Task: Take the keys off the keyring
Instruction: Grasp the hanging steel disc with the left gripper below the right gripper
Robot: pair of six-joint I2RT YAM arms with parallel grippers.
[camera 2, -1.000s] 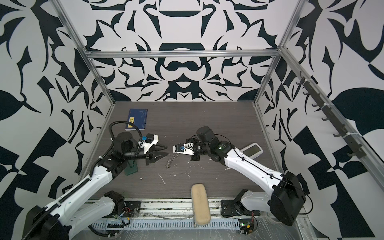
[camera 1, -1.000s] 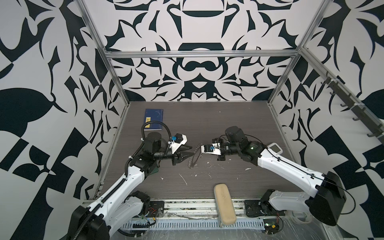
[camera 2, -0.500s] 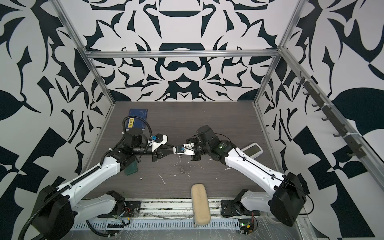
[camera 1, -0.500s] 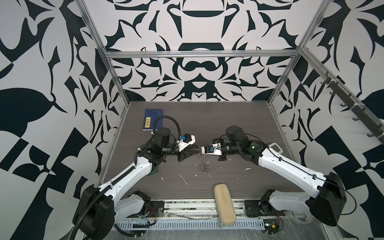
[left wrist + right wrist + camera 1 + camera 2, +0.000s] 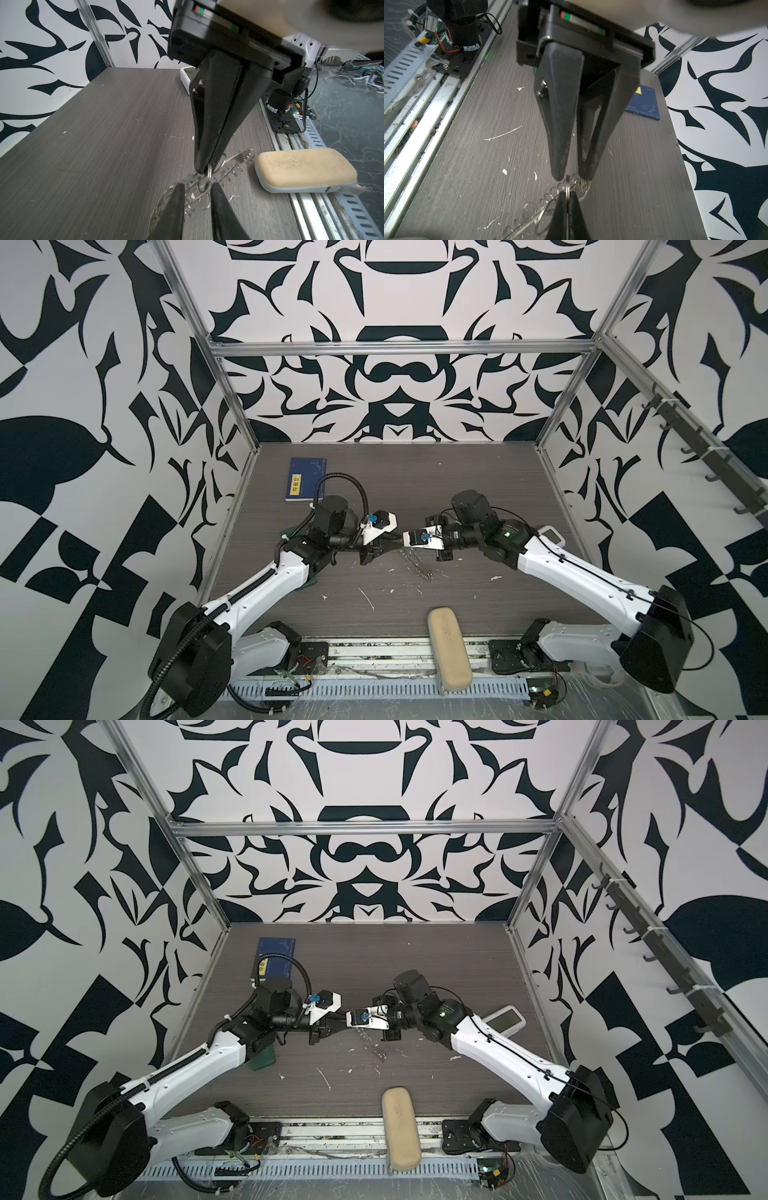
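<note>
Both arms meet over the middle of the bench [image 5: 457, 472]. The right claw [image 5: 202, 169] is pinched tight on a small loop of the keyring [image 5: 417, 566]. The rest of the hoop, fringed with silver bits, hangs slanted down toward the front edge; can't tell if its low end touches the bench. The left claw [image 5: 572, 177] is narrow with a gap showing, fingertips [image 5: 177, 199] either side of the ring wire, just beside the right claw's tip; no clear pinch. A beige case [image 5: 449, 649] sits at the front edge, a blue booklet [image 5: 306, 479] near the back left corner, a white device [image 5: 505, 1019] by the right edge.
</note>
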